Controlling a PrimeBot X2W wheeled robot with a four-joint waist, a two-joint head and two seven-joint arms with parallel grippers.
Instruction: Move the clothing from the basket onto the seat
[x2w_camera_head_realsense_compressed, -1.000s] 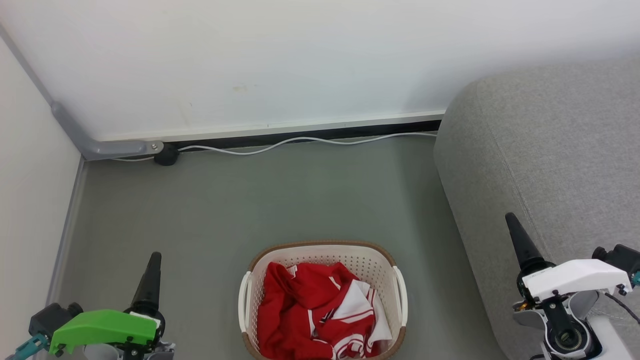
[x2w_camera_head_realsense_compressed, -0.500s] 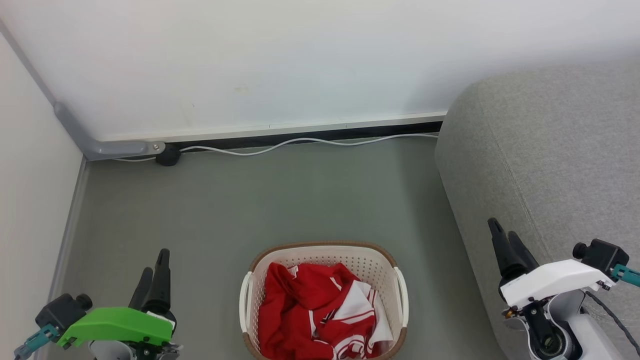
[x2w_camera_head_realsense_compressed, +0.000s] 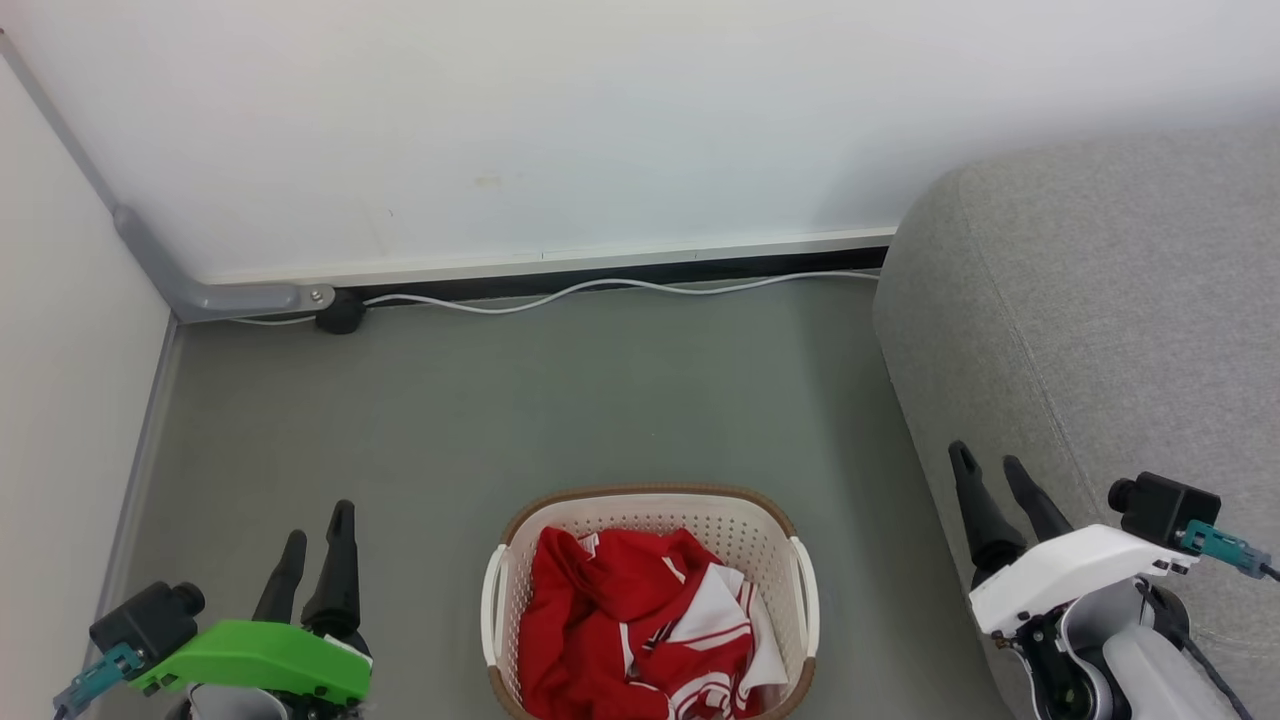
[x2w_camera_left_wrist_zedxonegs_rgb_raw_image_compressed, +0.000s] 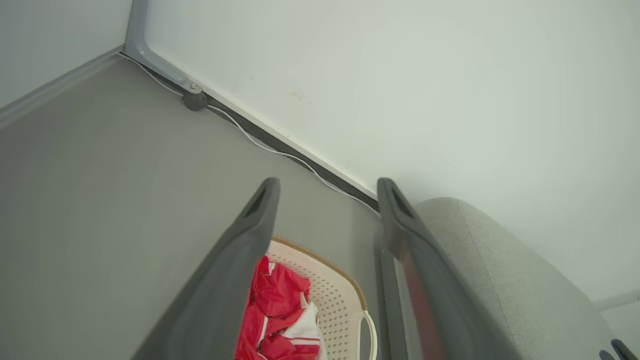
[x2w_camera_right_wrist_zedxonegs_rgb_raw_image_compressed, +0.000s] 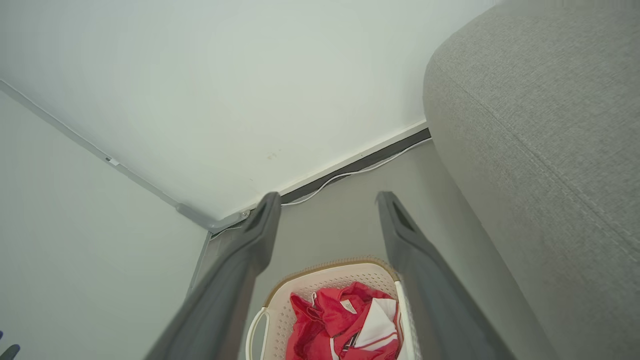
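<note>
Red-and-white clothing (x2w_camera_head_realsense_compressed: 620, 610) lies crumpled inside the cream basket (x2w_camera_head_realsense_compressed: 650, 493) at 6 o'clock in the head view, none of it yet on the grey seat (x2w_camera_head_realsense_compressed: 1100, 320) that fills the 3 o'clock side; the left gripper (x2w_camera_head_realsense_compressed: 318, 527) waits at 8 o'clock and the right gripper (x2w_camera_head_realsense_compressed: 988, 460) at 4 o'clock, both with jaws spread wide and holding nothing, both well apart from the fabric; the likely trouble is the tangle itself, since a pinch on one fold could haul the whole heap up, or catch only a loose edge that slides free on the way across; cloth snagged on the rim or a white handle could tip or drag so light a basket over the floor (x2w_camera_head_realsense_compressed: 500, 400); a garment set too near the seat's rounded edge could slip off; the right fingers, just beside the sofa's flank, could brush it on the swing; the count: one basket, one seat, two grippers, one white cable (x2w_camera_head_realsense_compressed: 600, 287) along the skirting at 12 o'clock, and one red heap, the number of garments within it not clear from here.
</note>
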